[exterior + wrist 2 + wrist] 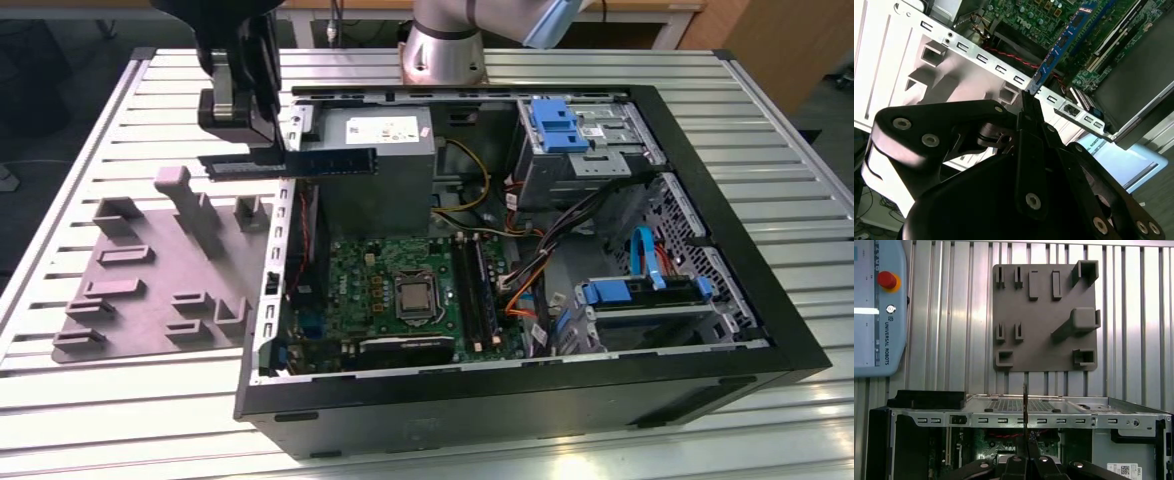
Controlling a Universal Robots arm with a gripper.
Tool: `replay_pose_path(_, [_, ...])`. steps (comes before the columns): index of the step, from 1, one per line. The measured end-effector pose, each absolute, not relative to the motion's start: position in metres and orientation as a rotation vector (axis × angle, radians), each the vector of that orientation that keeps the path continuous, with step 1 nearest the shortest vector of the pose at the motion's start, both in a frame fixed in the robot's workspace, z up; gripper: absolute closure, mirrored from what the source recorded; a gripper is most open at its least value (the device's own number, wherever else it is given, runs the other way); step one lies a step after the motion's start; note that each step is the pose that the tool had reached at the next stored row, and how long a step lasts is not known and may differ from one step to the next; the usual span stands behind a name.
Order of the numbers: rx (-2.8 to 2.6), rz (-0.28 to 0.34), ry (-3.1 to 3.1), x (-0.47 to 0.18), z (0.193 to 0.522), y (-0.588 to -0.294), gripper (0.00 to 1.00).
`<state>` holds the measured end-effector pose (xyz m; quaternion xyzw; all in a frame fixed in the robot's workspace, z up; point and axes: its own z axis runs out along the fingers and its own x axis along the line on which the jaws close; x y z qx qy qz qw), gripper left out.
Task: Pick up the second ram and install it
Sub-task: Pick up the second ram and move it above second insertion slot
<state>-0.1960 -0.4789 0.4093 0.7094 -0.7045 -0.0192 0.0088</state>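
1. Pinching the second ram (331,160) partway along its length with the hand (280,150), fingers pressed together on the board
2. Held up in the air, touching nothing but the fingers, long edge level in the exterior view, sticking out on both sides of the fingertips
3. Same grip in the second wrist view: hand (1029,97) clamped partway along the second ram (1061,42), blue-green board with black chips running away from the fingertips
4. Seen edge-on in the first wrist view: second ram (1025,405) as a thin dark upright line coming out of the hand (1026,460)
5. Hanging over the side wall of the open computer case (747,300), that wall roughly straight under the hand
6. Lower than the hand and further into the case: motherboard (387,270) with long black memory slots (470,285), well apart from the ram
7. Lower than the hand on the other side, outside the case: grey fixture plate (154,265) with upright posts, lying flat on the slatted worktop (80,400)
8. Off to one side of the plate, farther from the hand than the case wall: teach pendant (879,305) lying on the worktop
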Motion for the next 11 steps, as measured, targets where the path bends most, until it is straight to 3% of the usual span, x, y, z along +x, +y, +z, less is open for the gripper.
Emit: replay_pose_path(11, [2.216, -0.060, -2.201, -0.184, 0.409, -0.479, 0.88])
